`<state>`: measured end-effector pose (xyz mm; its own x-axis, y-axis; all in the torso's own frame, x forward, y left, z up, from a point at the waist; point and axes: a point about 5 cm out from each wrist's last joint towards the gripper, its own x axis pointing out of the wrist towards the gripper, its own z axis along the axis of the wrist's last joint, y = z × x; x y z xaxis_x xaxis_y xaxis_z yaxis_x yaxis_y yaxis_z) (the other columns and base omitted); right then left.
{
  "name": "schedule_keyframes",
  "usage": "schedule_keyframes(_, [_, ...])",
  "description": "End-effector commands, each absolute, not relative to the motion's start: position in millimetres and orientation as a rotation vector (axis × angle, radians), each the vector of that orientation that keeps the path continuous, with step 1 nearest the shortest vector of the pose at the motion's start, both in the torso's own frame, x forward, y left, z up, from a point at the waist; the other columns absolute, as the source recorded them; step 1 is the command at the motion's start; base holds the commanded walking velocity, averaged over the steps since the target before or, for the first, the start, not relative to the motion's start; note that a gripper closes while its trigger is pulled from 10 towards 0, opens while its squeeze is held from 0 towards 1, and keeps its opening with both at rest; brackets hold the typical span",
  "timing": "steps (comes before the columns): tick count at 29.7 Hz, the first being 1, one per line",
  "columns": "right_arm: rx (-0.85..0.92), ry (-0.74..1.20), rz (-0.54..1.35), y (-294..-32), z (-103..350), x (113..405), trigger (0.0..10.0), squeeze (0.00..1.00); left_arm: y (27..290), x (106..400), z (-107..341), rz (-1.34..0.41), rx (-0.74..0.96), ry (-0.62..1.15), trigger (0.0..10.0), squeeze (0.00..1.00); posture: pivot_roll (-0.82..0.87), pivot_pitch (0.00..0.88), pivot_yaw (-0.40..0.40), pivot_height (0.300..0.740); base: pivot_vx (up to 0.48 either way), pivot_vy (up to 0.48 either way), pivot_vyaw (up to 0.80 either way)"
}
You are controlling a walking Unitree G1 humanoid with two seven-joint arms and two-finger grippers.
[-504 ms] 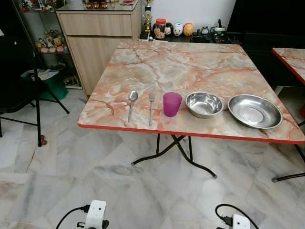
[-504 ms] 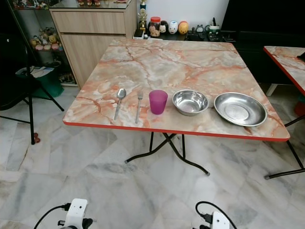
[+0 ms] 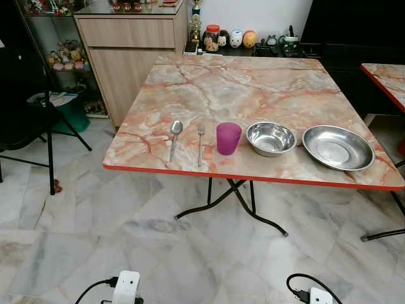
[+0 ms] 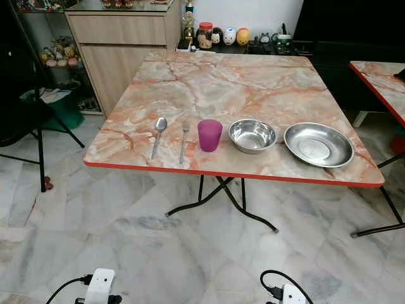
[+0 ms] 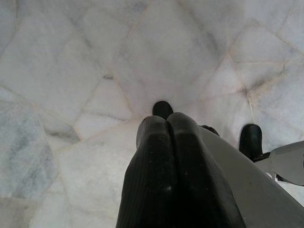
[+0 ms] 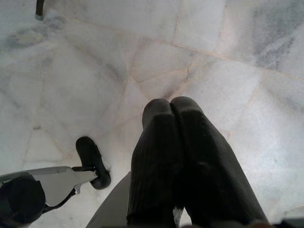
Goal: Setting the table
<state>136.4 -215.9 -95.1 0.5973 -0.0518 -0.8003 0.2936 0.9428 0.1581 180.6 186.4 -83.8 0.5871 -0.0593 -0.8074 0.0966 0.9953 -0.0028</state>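
**Q:** What lies on the table (image 3: 253,88), read from left to right?

**A:** Along the near edge: a spoon (image 3: 175,139), bowl end away from me; just beside it a fork (image 3: 200,143), lying parallel; then a purple cup (image 3: 228,138), upright; a small steel bowl (image 3: 271,138); and a wide steel dish (image 3: 338,147) close to the right corner. None of these touch one another. The cup's inside is hard to make out from this angle.

**Q:** Where are your grippers?

**A:** Both hang low over the marble floor (image 3: 95,234), well apart from the table. My left gripper (image 5: 166,118) has its fingers (image 5: 152,156) pressed together, holding nothing. My right gripper (image 6: 170,104) likewise has its fingers (image 6: 156,142) closed together and empty. In the head views, each arm is cut off by the lower frame edge, so I see no more than a white wrist block with a black cable on each side.

**Q:** What is cut off or unclear?

**A:** A black chair (image 3: 25,120) at far left is cropped. The figurines (image 3: 231,39) behind the table are too small to identify. A second table (image 3: 386,79) at right shows one corner.
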Motion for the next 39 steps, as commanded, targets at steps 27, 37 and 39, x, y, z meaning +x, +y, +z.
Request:
schedule_keyframes(27, [0.139, 0.449, -0.265, -233.8, -45.1, 201.2, 10.0, 0.0, 211.6, 262.2, -12.1, -0.061, 0.07, 0.409, 10.0, 0.0, 0.01, 0.007, 0.003, 0.74, 0.0, 0.0, 0.0])
schedule_keyframes(37, [0.142, 0.446, -0.26, -229.4, -45.5, 201.3, 10.0, 0.0, 208.1, 256.7, -17.0, -0.044, 0.052, 0.417, 10.0, 0.0, 0.01, 0.017, -0.004, 0.74, 0.0, 0.0, 0.0])
schedule_keyframes(39, [0.14, 0.455, -0.25, -228.4, -45.3, 203.9, 10.0, 0.0, 203.9, 257.1, -19.8, -0.044, 0.032, 0.445, 10.0, 0.0, 0.01, 0.017, -0.007, 0.74, 0.0, 0.0, 0.0])
